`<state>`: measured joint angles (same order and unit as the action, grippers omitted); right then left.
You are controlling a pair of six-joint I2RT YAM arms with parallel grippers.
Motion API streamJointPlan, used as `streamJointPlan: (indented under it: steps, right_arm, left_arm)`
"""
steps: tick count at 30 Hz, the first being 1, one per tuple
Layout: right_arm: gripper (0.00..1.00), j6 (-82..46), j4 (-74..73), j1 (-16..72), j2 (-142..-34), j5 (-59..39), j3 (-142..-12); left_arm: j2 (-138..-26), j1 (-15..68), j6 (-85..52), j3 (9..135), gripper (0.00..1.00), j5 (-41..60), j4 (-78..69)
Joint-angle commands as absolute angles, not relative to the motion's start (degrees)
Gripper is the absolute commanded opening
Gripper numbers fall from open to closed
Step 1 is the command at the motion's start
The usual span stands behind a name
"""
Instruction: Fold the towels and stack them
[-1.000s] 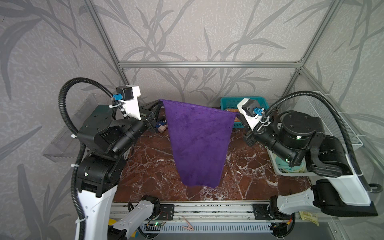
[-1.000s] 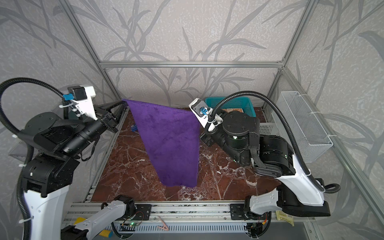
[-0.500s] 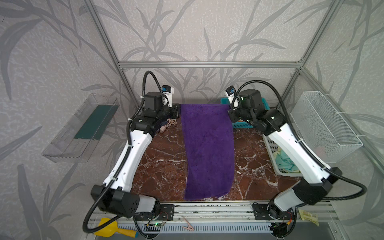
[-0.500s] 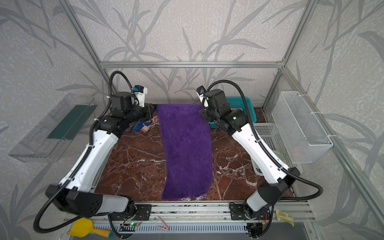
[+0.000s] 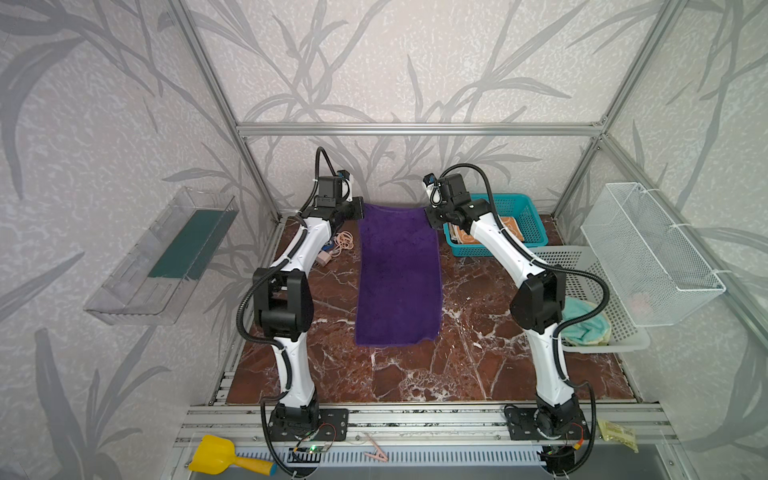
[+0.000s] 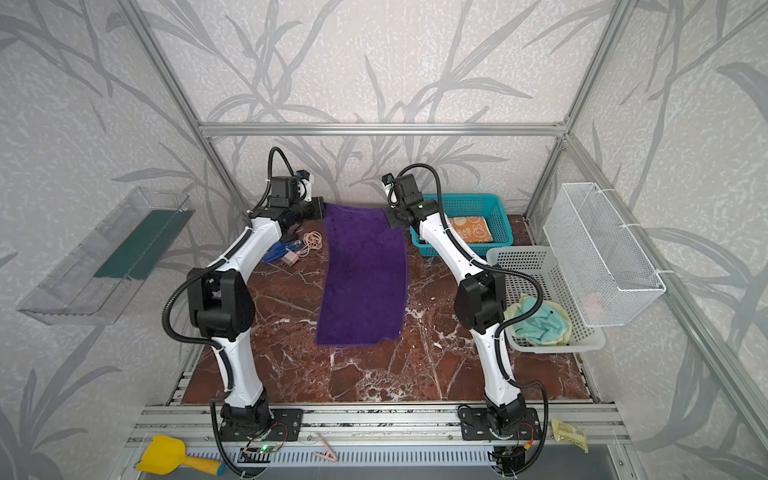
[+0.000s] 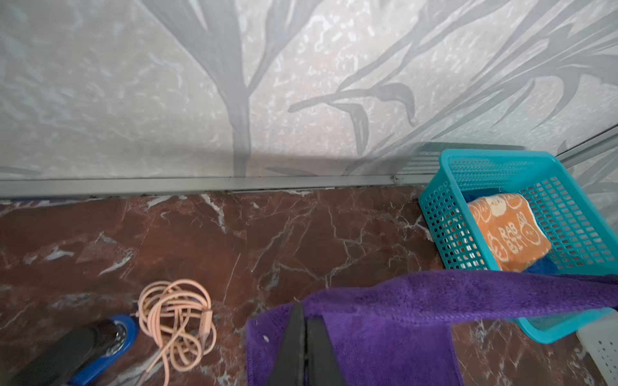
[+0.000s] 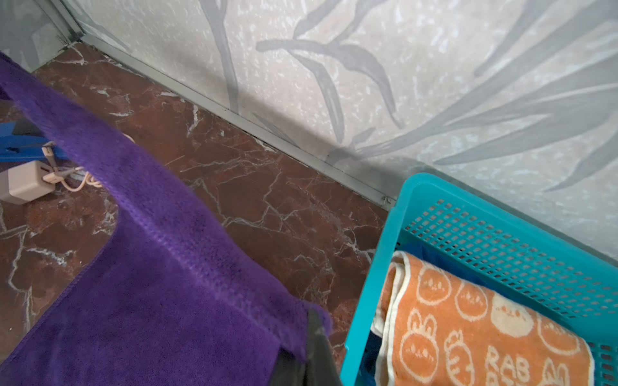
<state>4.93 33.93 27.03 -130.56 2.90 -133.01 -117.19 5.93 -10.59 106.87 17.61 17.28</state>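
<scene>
Toward the near right of the veined red-brown marble desk (image 5: 415, 374), a white perforated plastic basket (image 5: 606, 345) holds a crumpled pale yellow-and-teal towel (image 5: 590, 326). Down the middle a plush purple towel (image 5: 397, 274) lies as a long rectangle, its near end flat on the stone and its far edge raised, each far corner pinched between the tightly pressed fingers of the left hand (image 7: 305, 309) and right hand (image 8: 312, 317). Toward the back right, a teal lattice basket (image 5: 498, 199) holds a folded orange rabbit-print towel (image 6: 471, 230) resting on a royal blue towel (image 7: 543, 266).
</scene>
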Motion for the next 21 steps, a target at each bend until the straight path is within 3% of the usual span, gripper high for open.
streamJointPlan:
  steps: [1, 6, 12, 21]
  right_arm:
    - [0.00, 5.18, 35.75, 26.67, -133.26, 2.20, -139.05]
    - [0.00, 4.65, 39.51, 26.50, -135.01, 1.32, -143.02]
    - [0.00, 4.39, 39.20, 26.63, -127.93, 1.45, -138.59]
    - [0.00, 2.55, 37.28, 27.18, -125.51, -0.98, -137.31]
  left_arm:
    - [-119.24, 6.15, -8.72, 110.92, 0.00, 17.78, 15.94]
    - [-121.10, 5.80, -8.50, 113.62, 0.00, 19.18, 17.99]
    - [-115.51, 5.86, -8.08, 111.57, 0.00, 19.64, 18.53]
    - [-110.15, 2.53, -7.66, 106.61, 0.00, 13.37, 19.47]
